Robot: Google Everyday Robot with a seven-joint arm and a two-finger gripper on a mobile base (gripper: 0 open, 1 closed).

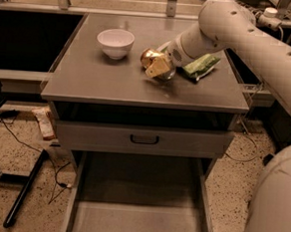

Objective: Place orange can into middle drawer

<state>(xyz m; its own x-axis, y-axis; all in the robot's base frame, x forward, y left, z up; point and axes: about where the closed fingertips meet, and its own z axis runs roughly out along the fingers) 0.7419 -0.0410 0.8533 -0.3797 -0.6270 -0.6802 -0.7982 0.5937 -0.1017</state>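
The orange can point(148, 56), shiny golden-orange, is on the cabinet top right of the centre, tilted between my fingers. My gripper point(158, 65) reaches in from the right on the white arm and is closing on the can; one pale finger point(159, 67) lies across the can's front. The can sits at or just above the surface. The middle drawer point(138, 220) is pulled out at the bottom of the view, a wide grey tray with a bare floor, well below and in front of the can.
A white bowl point(115, 42) stands left of the can. A green snack bag point(202, 66) lies just right of the gripper. The grey drawer front with a black handle point(144, 139) sits above the open tray. Cables and a black bar point(25, 189) lie on the floor at left.
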